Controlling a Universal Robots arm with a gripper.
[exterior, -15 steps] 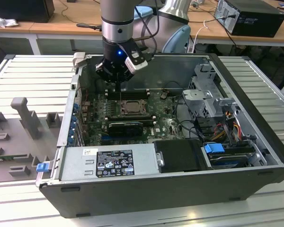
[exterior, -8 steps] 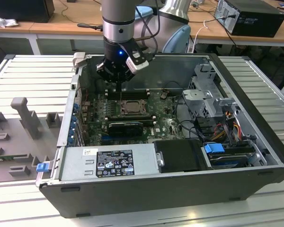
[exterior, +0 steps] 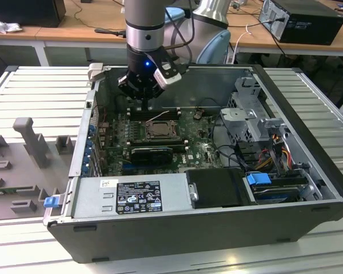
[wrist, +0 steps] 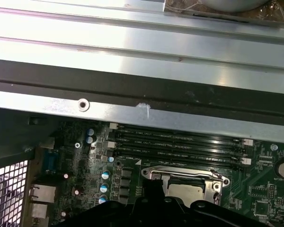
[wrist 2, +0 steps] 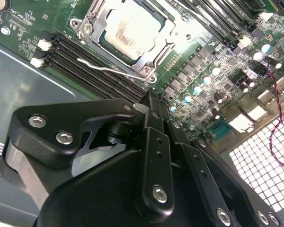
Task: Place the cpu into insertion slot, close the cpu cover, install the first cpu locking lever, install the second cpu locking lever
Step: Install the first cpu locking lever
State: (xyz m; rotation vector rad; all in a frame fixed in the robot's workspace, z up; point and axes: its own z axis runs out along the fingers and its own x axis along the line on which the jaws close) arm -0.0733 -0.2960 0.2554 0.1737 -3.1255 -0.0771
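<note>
The cpu point(wrist 2: 132, 28) lies flat in the insertion slot point(exterior: 159, 137) on the green board, silvery top up. The cpu cover point(wrist 2: 157, 52) is down around it as a metal frame. One thin wire locking lever point(wrist 2: 102, 66) runs along the socket's side by the memory slots, and its hooked end looks free. My black gripper point(wrist 2: 151, 97) hangs shut and holds nothing, its tips just off that same side of the socket. In the exterior view the gripper point(exterior: 144, 106) hovers over the board just behind the socket. The first wrist view shows the cover point(wrist: 180, 172) just beyond the gripper point(wrist: 151, 187).
Black memory slots point(wrist: 180, 142) lie between the socket and the case's back wall point(wrist: 132, 113). A long black graphics card point(exterior: 151, 153) sits in front of the socket. The power supply point(exterior: 131, 194) and a drive cage with cables point(exterior: 263, 148) take up the front and right.
</note>
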